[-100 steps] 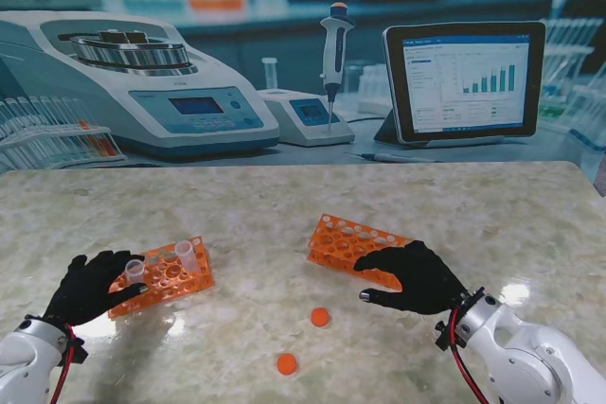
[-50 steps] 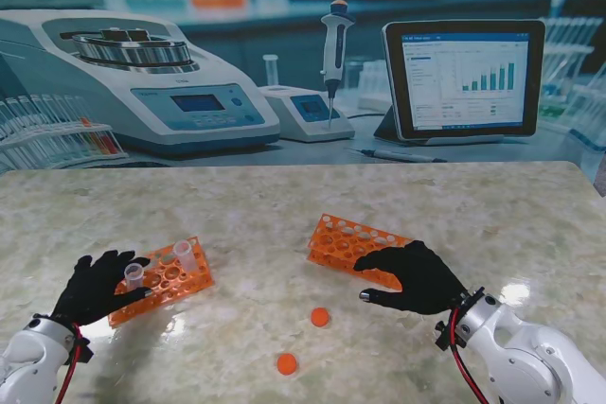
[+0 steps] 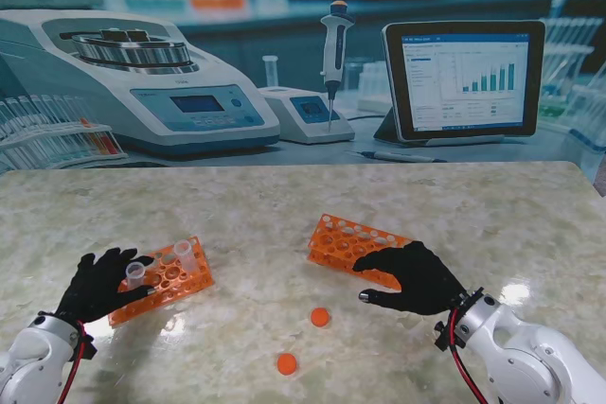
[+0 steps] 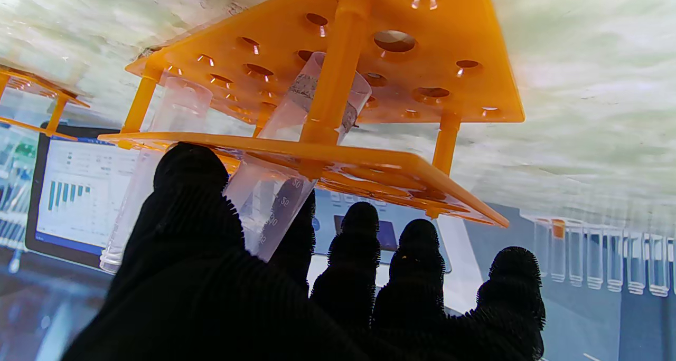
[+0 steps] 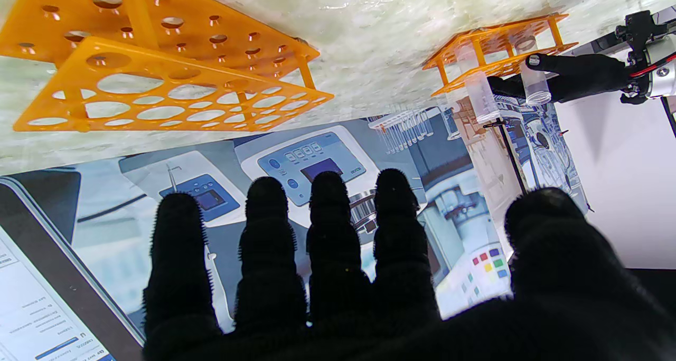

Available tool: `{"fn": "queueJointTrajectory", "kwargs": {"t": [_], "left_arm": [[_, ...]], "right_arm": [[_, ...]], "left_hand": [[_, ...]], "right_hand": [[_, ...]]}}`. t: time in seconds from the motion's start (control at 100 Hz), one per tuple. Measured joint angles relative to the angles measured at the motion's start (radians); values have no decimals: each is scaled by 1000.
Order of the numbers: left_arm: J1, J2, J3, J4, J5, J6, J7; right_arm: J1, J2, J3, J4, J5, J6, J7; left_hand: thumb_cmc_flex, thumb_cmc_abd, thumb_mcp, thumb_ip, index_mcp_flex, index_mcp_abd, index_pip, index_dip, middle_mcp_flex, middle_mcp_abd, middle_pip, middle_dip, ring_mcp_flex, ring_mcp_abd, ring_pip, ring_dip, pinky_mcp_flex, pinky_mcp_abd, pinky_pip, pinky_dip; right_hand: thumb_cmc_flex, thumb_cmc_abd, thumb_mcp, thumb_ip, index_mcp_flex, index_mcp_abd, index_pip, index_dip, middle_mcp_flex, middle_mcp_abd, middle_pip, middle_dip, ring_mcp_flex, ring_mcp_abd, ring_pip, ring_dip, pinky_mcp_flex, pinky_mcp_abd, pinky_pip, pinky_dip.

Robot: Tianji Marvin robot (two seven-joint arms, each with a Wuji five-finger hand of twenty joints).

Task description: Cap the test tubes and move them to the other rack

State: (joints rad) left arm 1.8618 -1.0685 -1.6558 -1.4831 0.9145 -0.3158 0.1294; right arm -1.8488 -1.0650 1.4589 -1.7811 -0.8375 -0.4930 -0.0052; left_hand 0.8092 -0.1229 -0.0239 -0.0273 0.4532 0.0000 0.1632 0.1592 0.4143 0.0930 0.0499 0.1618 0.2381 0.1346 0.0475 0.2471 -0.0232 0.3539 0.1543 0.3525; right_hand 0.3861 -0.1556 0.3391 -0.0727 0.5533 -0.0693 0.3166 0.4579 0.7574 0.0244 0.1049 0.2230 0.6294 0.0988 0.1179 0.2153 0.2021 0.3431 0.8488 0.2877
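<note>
2 loose caps (image 3: 320, 316) nr empty rack (image 3: 355, 246)

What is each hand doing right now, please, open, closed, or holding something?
Left hand: open, beside the nearer test tube in the left rack.
Right hand: open, fingers spread, holding nothing.

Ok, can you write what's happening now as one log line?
left hand: open beside near tube in left rack | right hand: open by empty rack | caps: loose on table
</note>
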Motion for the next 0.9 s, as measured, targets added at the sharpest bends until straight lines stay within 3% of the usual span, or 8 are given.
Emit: {"fn": "queueJointTrajectory", "kwargs": {"t": [0.24, 0.43, 0.54, 0.66, 0.9], "left_arm": [[-14, 3, 12, 11, -1, 10, 1], [-22, 5, 17, 17, -3, 10, 2], [-23, 5, 17, 19, -4, 7, 4], [-24, 5, 15, 21, -5, 0, 7], [-18, 2, 5, 21, -2, -18, 11]], "right_arm": [[-1, 0, -1, -1, -1, 0, 1], [-8, 0, 0, -7, -1, 1, 2], [-10, 0, 0, -9, -1, 2, 2], [-12, 0, 1, -12, -1, 3, 2], [-15, 0, 1, -15, -2, 4, 2]], "left_hand": [[-2, 8, -13, -1, 14, -39, 10, 1, -1, -11, 0, -12, -1, -12, 0, 0, -11, -12, -9, 0], [4, 0, -36, -1, 35, -105, 36, 36, -1, -22, 0, -13, -1, -15, 0, 0, -11, -17, -17, 0], [8, -3, -46, 0, 49, -117, 37, 44, -1, -23, 1, -14, -1, -23, 0, 0, -12, -19, -22, 0], [18, -4, -61, 0, 62, -123, 37, 46, 0, -57, 12, -15, -1, -24, 0, 0, -13, -21, -24, 0], [32, -4, -72, -1, 71, -143, 83, 46, 0, -67, 23, -15, -1, -24, 0, 0, -13, -22, -24, 0]], "right_hand": [[0, 0, 0, 0, 0, 0, 0, 0, 0, 0, 0, 0, 0, 0, 0, 0, 0, 0, 0, 0], [0, 0, 0, 0, 0, 0, 0, 0, 0, 0, 0, 0, 0, 0, 1, 0, 0, 0, 0, 0], [0, 0, 0, 0, 0, 0, 0, 0, 0, 0, 0, 0, 0, 0, 0, 0, 0, 0, 0, 0], [0, 0, 0, 0, 0, 0, 0, 0, 0, 0, 0, 0, 0, 0, 0, 0, 0, 0, 0, 0], [0, 0, 0, 0, 0, 0, 0, 0, 0, 0, 0, 0, 0, 0, 0, 0, 0, 0, 0, 0]]}}
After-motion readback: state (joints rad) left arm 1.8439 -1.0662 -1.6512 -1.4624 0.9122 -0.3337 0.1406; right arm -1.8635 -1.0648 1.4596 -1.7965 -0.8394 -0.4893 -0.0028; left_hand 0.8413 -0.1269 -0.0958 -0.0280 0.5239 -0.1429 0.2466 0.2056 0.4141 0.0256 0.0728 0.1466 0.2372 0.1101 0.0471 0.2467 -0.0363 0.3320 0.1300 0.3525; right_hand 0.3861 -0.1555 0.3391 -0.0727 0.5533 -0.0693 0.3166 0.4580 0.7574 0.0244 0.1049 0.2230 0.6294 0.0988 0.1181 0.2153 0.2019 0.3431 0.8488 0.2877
